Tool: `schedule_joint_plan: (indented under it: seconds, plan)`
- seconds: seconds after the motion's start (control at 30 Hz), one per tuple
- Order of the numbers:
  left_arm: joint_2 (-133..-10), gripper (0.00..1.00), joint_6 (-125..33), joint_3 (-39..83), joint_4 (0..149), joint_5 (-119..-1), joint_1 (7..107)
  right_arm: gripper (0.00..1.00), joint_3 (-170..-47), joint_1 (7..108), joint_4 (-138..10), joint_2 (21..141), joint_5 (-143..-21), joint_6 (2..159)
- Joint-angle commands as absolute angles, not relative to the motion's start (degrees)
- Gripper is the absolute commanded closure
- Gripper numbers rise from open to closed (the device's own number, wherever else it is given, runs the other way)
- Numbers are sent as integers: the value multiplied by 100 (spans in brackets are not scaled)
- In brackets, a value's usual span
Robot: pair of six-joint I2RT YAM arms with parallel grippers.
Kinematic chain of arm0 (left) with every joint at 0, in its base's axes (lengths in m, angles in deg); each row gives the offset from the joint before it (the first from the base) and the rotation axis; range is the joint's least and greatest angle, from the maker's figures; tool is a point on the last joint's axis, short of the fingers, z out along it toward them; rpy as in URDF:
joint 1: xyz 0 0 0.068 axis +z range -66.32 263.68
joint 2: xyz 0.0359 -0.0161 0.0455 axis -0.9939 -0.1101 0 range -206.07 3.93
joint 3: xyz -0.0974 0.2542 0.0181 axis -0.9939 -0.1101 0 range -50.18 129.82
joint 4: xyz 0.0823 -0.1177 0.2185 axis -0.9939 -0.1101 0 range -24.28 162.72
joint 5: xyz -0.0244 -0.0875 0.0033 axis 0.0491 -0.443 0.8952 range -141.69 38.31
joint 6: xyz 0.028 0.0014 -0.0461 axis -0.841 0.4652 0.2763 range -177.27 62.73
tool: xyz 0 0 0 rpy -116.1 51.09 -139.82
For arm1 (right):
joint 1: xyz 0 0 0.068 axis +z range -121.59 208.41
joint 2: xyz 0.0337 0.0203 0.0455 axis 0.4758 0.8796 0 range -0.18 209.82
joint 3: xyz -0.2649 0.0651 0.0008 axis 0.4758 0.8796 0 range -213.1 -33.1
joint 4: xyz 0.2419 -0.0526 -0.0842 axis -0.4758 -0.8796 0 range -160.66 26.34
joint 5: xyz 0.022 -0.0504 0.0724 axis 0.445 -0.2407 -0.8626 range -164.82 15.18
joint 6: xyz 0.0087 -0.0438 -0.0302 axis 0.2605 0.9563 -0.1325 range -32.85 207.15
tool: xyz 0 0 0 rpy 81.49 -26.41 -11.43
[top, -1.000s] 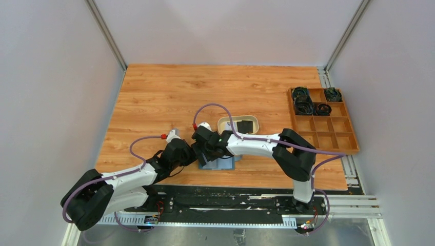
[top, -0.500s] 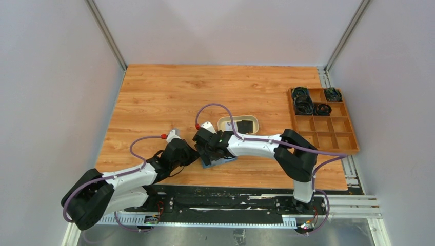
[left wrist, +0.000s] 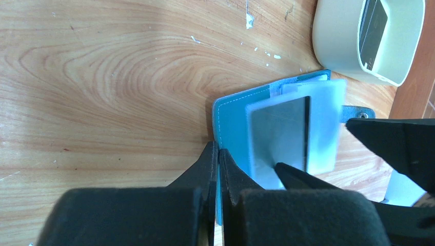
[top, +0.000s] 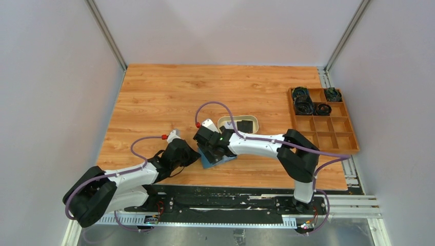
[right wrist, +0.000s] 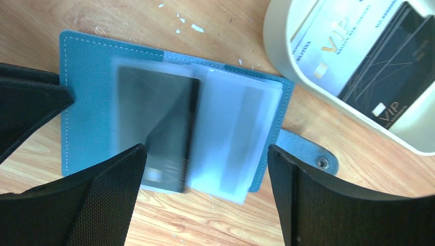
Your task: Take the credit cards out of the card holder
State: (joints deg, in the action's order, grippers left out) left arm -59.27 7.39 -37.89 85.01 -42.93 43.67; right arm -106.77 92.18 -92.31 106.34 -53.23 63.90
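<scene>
Card holder [top: 219,158] lies open on the desk [top: 169,92] in the top view, at 7 o'clock of the tray [top: 222,123]. The left tool [top: 194,155] is at its 9 o'clock edge and the right tool [top: 211,147] is over it.

Left wrist view: the left tool [left wrist: 217,154] is closed tight, pinching the teal cover [left wrist: 231,118]. The snap tab [left wrist: 359,111] points to 3 o'clock.

Right wrist view: the right tool [right wrist: 205,171] is spread wide and holds nothing, straddling the clear sleeves [right wrist: 231,118]. The dark card [right wrist: 156,115] sits in a sleeve, long axis 12 to 6 o'clock. The holder's axis runs 9 to 3, tab toward 4. At least three credit cards [right wrist: 395,72] lie in the tray [right wrist: 274,36]. The dark card looks light, stiff and slick, the holder floppy. The best hold is probably the card's 6 o'clock end, which seems to poke past the cover.
</scene>
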Motion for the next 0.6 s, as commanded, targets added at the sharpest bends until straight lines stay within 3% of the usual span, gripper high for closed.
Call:
schedule_joint_plan:
  seconds: [0.0,0.33,0.57]
  plan:
    - [-5973,100,607,-3771,8564,-4189,4308,9,-10876,9250,-9498,10229,-4919,6591]
    - [-5902,100,583,-3822,8564,-4189,4310,8,-10743,9241,-9223,10193,-5267,6521]
    - [-5733,100,577,-3883,8454,-4172,4307,9,-10075,8706,-8660,10066,-5856,5860]
